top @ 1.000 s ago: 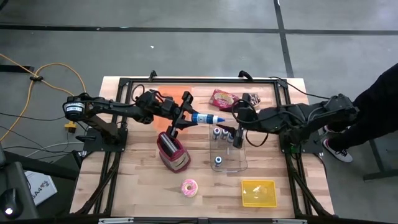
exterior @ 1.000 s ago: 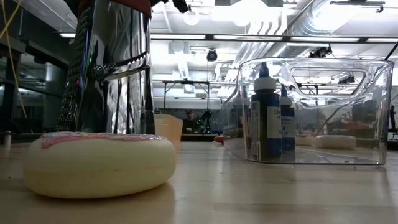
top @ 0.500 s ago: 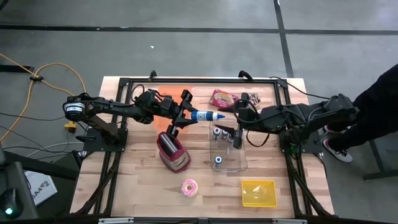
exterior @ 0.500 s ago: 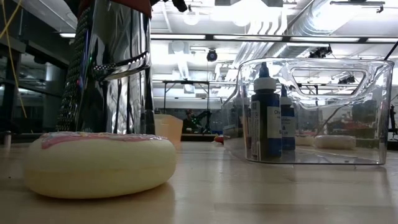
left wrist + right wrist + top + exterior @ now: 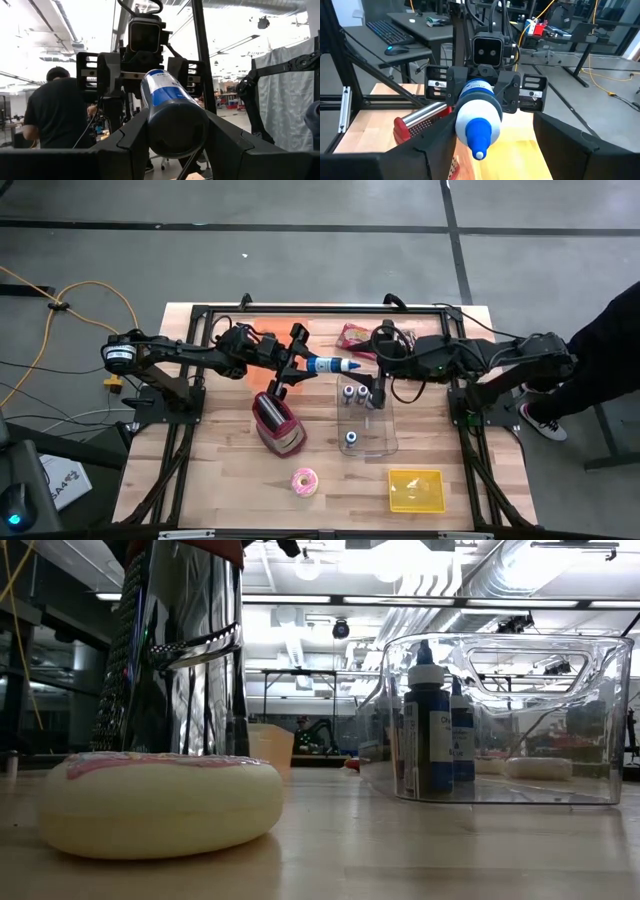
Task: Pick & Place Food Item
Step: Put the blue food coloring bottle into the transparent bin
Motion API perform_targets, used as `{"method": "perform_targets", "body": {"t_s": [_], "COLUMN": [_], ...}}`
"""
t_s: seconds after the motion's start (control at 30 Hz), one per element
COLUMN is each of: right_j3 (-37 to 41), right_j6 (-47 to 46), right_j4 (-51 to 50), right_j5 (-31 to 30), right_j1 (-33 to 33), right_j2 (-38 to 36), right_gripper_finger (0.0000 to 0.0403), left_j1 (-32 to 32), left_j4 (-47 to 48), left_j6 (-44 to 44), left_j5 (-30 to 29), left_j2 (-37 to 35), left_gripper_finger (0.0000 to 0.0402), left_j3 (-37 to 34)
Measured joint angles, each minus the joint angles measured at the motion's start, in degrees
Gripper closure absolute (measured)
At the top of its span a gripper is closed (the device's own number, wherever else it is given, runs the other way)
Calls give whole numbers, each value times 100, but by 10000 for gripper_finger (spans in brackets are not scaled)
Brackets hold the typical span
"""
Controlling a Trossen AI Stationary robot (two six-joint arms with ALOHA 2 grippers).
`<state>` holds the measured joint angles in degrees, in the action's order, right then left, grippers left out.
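The left tool (image 5: 300, 360) is clamped on the base end of a blue-and-white bottle (image 5: 330, 366), holding it level above the table (image 5: 230, 480); the left wrist view shows the round dark bottom of the bottle (image 5: 175, 125) wedged between the two dark fingers. The bottle's blue cap points at the right tool (image 5: 378, 372), which stands with its fingers spread wide just off the cap, gripping nothing; in the right wrist view the cap end (image 5: 479, 131) sits between those fingers without touching.

Below the bottle, a clear hard-plastic bin (image 5: 368, 442) holds four upright small bottles (image 5: 352, 395), dark blue with pale caps. Beside it stands a glossy red-and-chrome box grater. Nearer the front edge lie a round pink-frosted donut (image 5: 304, 480) and a square yellow container (image 5: 417, 489). A crinkled pink snack packet (image 5: 357, 336) lies at the far side of the wooden table.
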<state>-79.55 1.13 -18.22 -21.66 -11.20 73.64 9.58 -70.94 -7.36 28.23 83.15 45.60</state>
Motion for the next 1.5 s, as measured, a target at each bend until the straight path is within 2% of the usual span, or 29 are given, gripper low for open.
{"method": "perform_targets", "body": {"t_s": [0.23, 0.83, 1.2, 1.5], "right_j3": [0, 0, 0, 0], "right_j6": [0, -1, -104, -160], "right_j4": [0, -39, -39, -63], "right_j5": [5, 250, 323, 388], "right_j1": [-2, -4, -2, -2], "right_j2": [1, 3, 3, 10], "right_gripper_finger": [166, 298, 298, 297], "left_j1": [17, 22, 20, 20], "left_j4": [4, 26, 18, 0], "left_j6": [-3, -18, -52, -297], "left_j5": [0, 44, 23, 15], "left_j2": [0, 0, 0, 0], "left_gripper_finger": [249, 249, 247, 198], "left_j3": [0, 0, 0, 0]}}
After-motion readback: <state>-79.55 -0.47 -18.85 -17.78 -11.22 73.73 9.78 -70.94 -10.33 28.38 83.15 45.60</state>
